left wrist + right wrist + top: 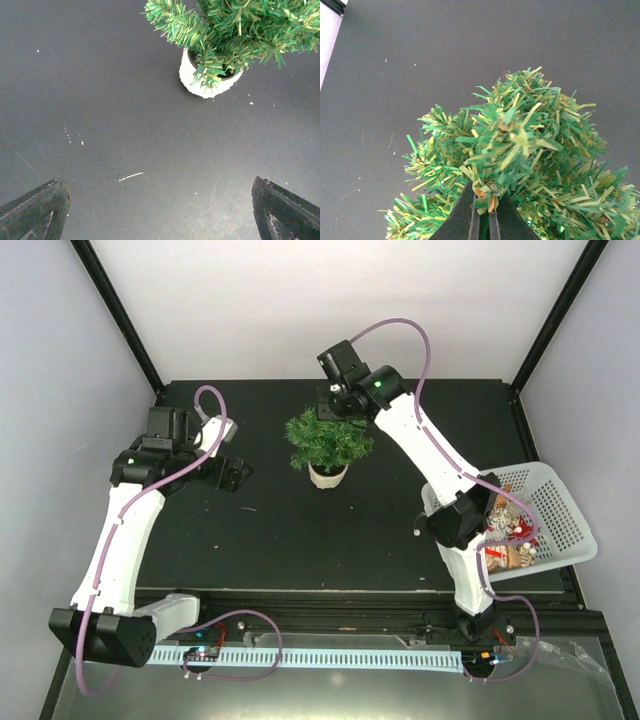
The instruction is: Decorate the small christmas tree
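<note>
The small christmas tree [328,443] stands upright in its white pot [192,80], roughly mid-table toward the back of the black table [260,530]. The right arm reaches over from the far side, so the right gripper [484,206] sits right in the top branches. Its fingers are pinched together, and there's a little orange-red bit [491,202] at the tips. It's too small to say what it is, or whether it's actually being held. The guess is it's poking an ornament into the needles, since the white basket [560,490] of decorations sits off on the right side. The left gripper [158,192] hangs to the tree's left with its fingers spread wide apart and nothing between them, probably just keeping out of the way or ready to steady the pot. The tree itself looks bushy, a mix of dark and lighter green needles, and pretty bare. No obvious ornaments show on it apart from that orange speck, so decorating looks barely started.
</note>
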`<state>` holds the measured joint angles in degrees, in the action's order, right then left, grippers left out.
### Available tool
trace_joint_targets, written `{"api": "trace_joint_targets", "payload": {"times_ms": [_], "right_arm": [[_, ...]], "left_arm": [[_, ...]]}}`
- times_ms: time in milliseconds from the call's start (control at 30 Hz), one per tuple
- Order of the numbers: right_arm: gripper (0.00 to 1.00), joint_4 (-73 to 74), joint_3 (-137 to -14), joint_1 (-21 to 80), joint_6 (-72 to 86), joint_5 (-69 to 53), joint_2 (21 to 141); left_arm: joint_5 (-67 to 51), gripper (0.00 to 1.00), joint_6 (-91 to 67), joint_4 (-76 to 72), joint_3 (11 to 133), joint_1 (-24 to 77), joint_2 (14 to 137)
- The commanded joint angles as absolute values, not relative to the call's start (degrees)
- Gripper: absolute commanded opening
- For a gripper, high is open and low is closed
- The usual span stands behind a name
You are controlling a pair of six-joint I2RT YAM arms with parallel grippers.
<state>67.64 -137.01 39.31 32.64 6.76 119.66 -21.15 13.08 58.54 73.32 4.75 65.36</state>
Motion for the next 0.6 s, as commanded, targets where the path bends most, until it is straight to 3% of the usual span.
{"api": "trace_joint_targets", "payload": {"times_ms": [0, 567], "right_arm": [[0.01, 64.44, -137.55, 40.45, 33.33, 7.91, 119.98], [0.06, 64.27, -135.08, 42.19, 33.61, 7.37, 119.75]], "left_arm": [[-23.38, 0.99, 12.04, 57.32, 73.65, 3.96, 64.46], [-25.66, 0.99, 11.78, 56.94, 72.73, 3.30, 64.35]]}}
